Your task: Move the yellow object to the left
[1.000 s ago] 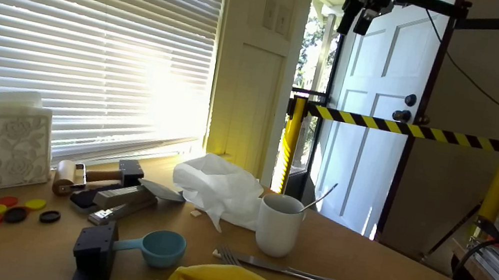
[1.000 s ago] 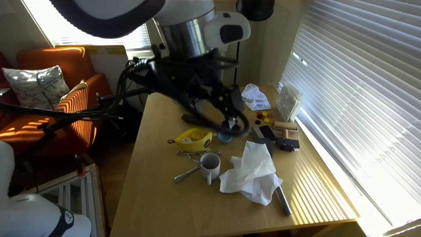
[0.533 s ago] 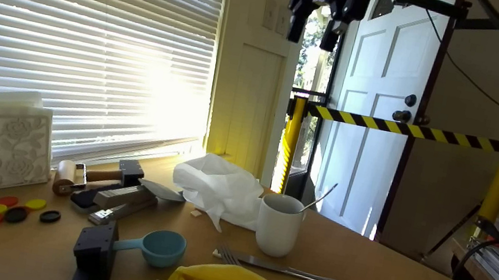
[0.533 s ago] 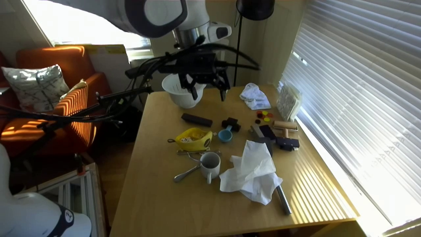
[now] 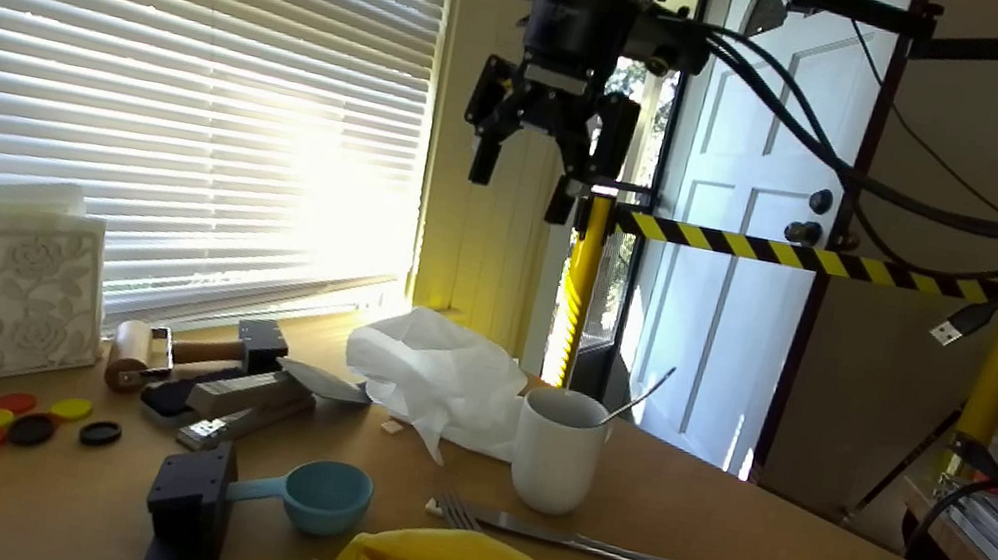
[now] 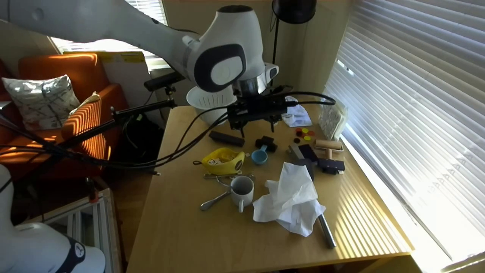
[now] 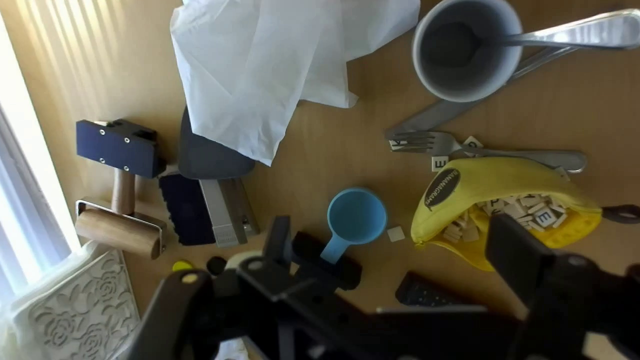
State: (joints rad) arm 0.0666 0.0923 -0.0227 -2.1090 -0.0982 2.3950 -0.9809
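Observation:
The yellow object is a bright-yellow banana-shaped pouch. It lies open on the table, full of pale letter tiles. The pouch shows in the wrist view (image 7: pixel 490 175) at the right and in both exterior views (image 5: pixel 474 550) (image 6: pixel 227 168); its near part is cut off at the bottom of an exterior view. My gripper (image 5: pixel 520 184) points down, high above the table, with its fingers apart and nothing between them. In an exterior view the gripper (image 6: pixel 257 131) appears behind the pouch and to its right. In the wrist view the right finger of my gripper (image 7: pixel 397 242) covers part of the pouch.
A blue scoop (image 7: pixel 357 217) lies with its handle at a black block beside the pouch. A white mug (image 6: pixel 242 189) with a spoon, a fork and a knife lie close by. White paper (image 6: pixel 290 201), a wooden roller (image 7: pixel 120 232) and a dark bar (image 6: pixel 226 138) are also on the table.
The arm has swung round and my gripper has come lower over the table, moving left in an exterior view. The yellow pouch and the things around it have not moved.

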